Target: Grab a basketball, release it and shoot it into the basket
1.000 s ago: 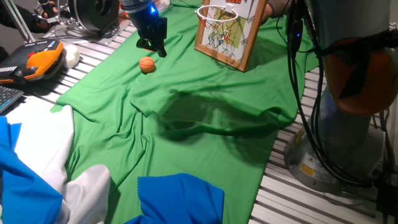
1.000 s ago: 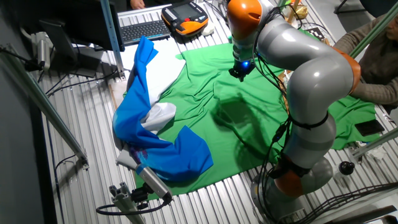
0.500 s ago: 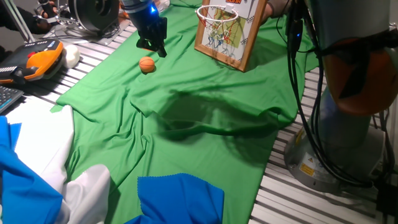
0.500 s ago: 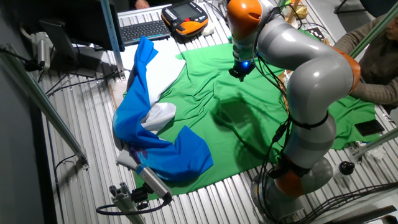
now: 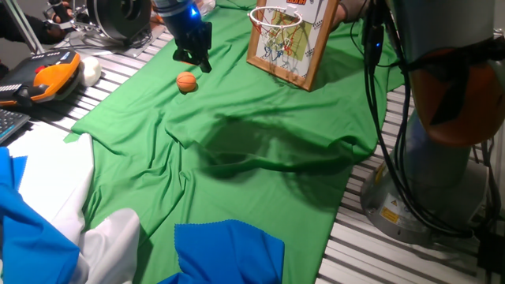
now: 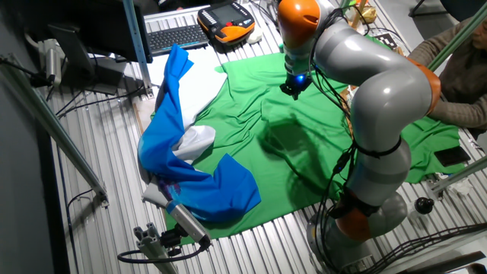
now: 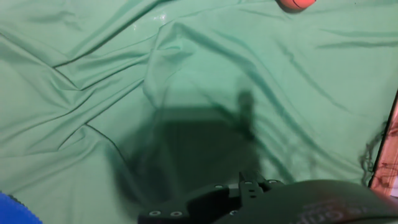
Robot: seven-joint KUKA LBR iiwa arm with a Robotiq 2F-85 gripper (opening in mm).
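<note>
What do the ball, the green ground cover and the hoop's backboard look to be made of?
The basketball looks like matte rubber or foam: dull orange, no glare. I can't tell which. The green cover is thin fabric with a slight sheen; it lies in soft folds and wrinkles. The basket seems to have a wooden frame, brown with squared edges, around a printed board, with a red, white and blue string-like net.

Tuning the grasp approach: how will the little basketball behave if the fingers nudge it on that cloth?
The basketball is round and lies free on the green cloth, so it will probably roll at a touch. The cloth's wrinkles may slow or deflect it. It looks small and likely light.
</note>
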